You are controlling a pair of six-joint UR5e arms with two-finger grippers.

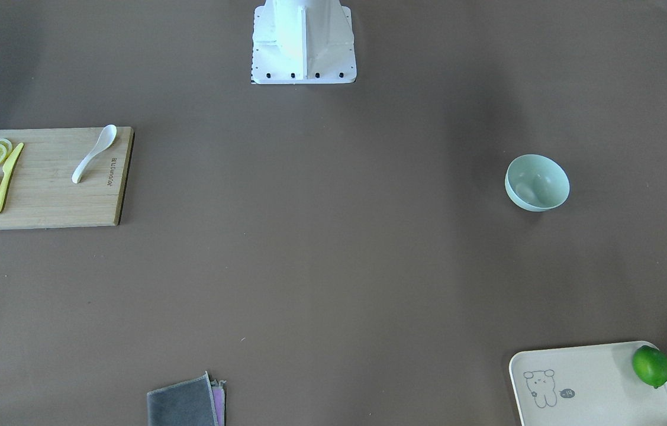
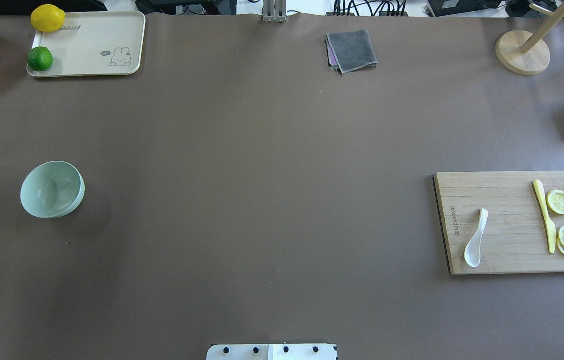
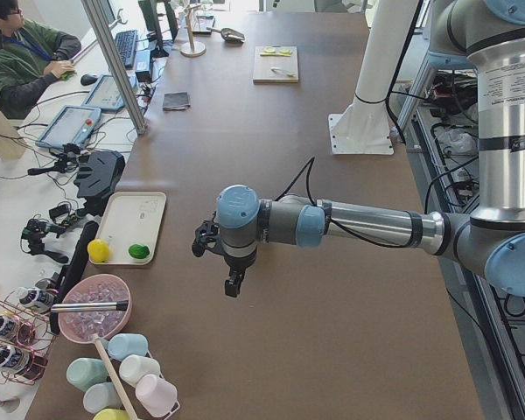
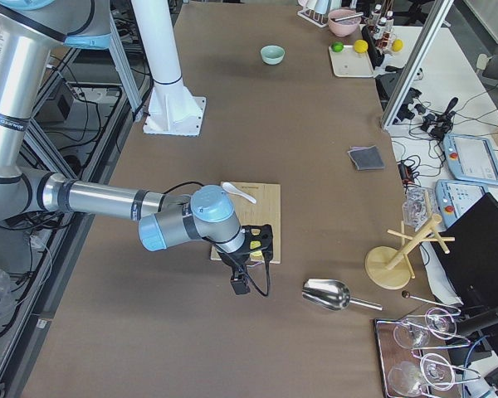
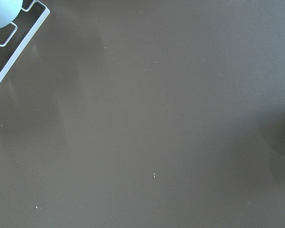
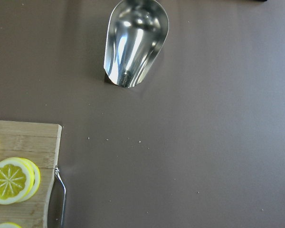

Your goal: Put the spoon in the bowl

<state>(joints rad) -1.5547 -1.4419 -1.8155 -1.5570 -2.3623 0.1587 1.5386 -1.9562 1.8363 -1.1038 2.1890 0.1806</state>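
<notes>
Spoon (image 2: 477, 236) by board (image 2: 507, 252) edge, bowl (image 2: 52, 189) well apart; left hand (image 3: 233, 287), right hand (image 4: 241, 286): cannot tell.

**Spoon** (image 2: 477, 238): small, glossy white, with a deep oval scoop and a short curved handle. It lies flat, hollow up, on the wooden cutting board (image 2: 512, 222), with the scoop toward the robot and the handle pointing away. It is untouched and lies at the board's end opposite the fingers of the right gripper (image 4: 240, 287).

**Bowl** (image 2: 52, 189): round, pale mint green, with plain sides. It stands upright and empty on the table, well apart from those fingers and far beyond the spoon. Its place relative to the fingers of the left gripper (image 3: 234, 287) cannot be told.
</notes>
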